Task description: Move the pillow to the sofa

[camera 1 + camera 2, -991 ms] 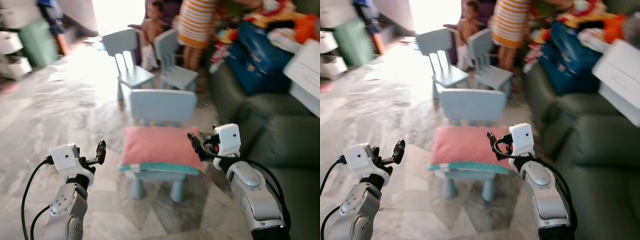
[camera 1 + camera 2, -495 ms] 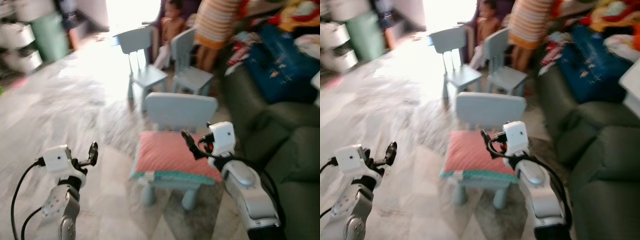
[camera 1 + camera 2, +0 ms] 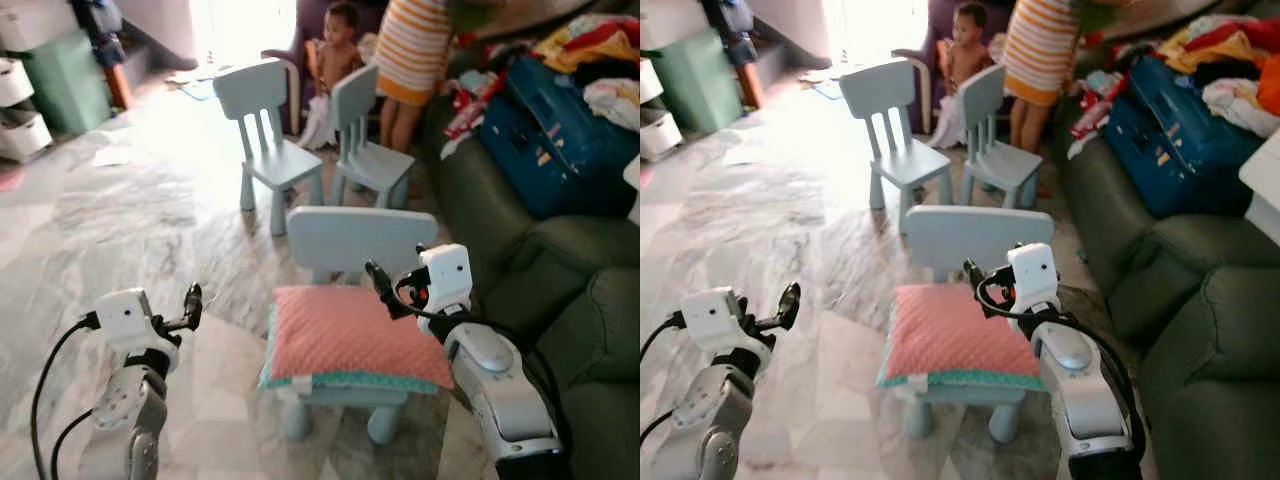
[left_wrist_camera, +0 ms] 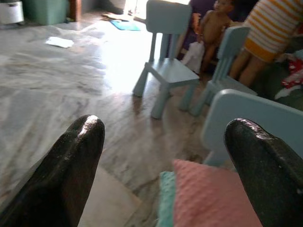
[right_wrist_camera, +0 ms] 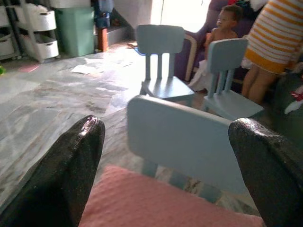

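A pink pillow [image 3: 350,340] with a teal edge lies on the seat of a small light-blue chair [image 3: 360,238] just ahead of me. My right gripper [image 3: 380,280] hovers open over the pillow's far right corner, close to the chair back; in the right wrist view its fingers [image 5: 71,175] frame the pillow [image 5: 156,203]. To the left of the chair, over the floor, my left gripper [image 3: 192,300] is open and apart from the pillow. The left wrist view has the pillow [image 4: 213,198] between its fingers [image 4: 71,175]. The dark green sofa [image 3: 570,290] stands at the right.
A blue bag [image 3: 560,140] and heaped clothes [image 3: 600,60] cover the sofa's far end. Two more blue chairs [image 3: 270,120] stand behind, with a child [image 3: 338,45] and a person in a striped dress [image 3: 420,50]. A green bin [image 3: 65,75] stands at the far left.
The camera has swayed and the blur has cleared. Both arms hold about the same pose with fingers open, and the pillow still lies on the chair.
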Robot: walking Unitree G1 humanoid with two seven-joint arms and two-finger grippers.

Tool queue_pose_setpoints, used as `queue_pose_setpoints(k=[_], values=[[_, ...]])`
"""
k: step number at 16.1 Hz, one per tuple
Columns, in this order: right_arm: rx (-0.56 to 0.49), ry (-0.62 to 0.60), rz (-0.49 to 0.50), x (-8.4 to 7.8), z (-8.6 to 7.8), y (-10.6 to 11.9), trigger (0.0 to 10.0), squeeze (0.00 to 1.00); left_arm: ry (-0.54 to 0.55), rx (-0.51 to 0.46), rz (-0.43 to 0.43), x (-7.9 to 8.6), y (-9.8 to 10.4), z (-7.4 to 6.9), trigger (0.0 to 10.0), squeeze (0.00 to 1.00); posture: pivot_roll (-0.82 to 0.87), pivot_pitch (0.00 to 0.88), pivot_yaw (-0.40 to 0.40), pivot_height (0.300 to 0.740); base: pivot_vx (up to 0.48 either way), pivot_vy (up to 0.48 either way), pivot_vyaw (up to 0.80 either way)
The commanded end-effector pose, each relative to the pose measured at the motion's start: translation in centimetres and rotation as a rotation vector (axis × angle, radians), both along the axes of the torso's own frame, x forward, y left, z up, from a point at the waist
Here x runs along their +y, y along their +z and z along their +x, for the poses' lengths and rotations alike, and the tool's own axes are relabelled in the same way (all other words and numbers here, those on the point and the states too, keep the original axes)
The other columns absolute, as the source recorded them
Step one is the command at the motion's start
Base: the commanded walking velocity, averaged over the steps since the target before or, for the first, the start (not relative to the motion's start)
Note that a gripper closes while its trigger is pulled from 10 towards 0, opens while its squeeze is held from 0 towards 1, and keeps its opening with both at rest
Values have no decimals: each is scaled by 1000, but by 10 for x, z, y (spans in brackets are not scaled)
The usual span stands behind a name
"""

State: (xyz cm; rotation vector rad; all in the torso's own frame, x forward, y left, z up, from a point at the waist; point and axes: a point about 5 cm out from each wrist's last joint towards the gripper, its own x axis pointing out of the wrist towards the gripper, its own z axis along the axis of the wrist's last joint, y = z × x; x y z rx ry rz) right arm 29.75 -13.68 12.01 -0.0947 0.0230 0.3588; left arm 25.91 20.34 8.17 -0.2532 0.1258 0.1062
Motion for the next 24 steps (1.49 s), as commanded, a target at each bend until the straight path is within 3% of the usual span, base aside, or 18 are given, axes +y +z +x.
queue_pose_setpoints(k=[1, 5, 13, 17, 19, 24], values=[[-2, -27, -10, -10, -1, 1, 10000, 0, -25, 11, 15, -9, -2, 1, 10000, 0, -45, 4, -18, 740, 0, 0, 0], [-1, -23, -14, -9, 0, 0, 10000, 0, -31, 1, 9, -7, 1, 2, 10000, 0, -44, 3, -19, 740, 0, -61, 0], [2, -16, -20, -9, 1, -1, 10000, 0, -25, 4, 4, -7, -1, 1, 10000, 0, -38, 0, -24, 740, 0, -355, 0], [4, -17, -23, -10, 1, -1, 10000, 0, 5, -1, -31, -6, -1, 1, 10000, 0, -40, 0, -24, 740, 0, 0, 0], [4, -16, -22, -9, 1, -1, 10000, 0, 41, 18, -91, -3, -5, 0, 10000, 0, -41, 0, -26, 740, 0, 0, 0], [-8, -26, 1, -9, 2, 3, 10000, 0, 6, -23, -90, -4, 4, 6, 10000, 0, -43, 0, -16, 740, 0, 0, 0]])
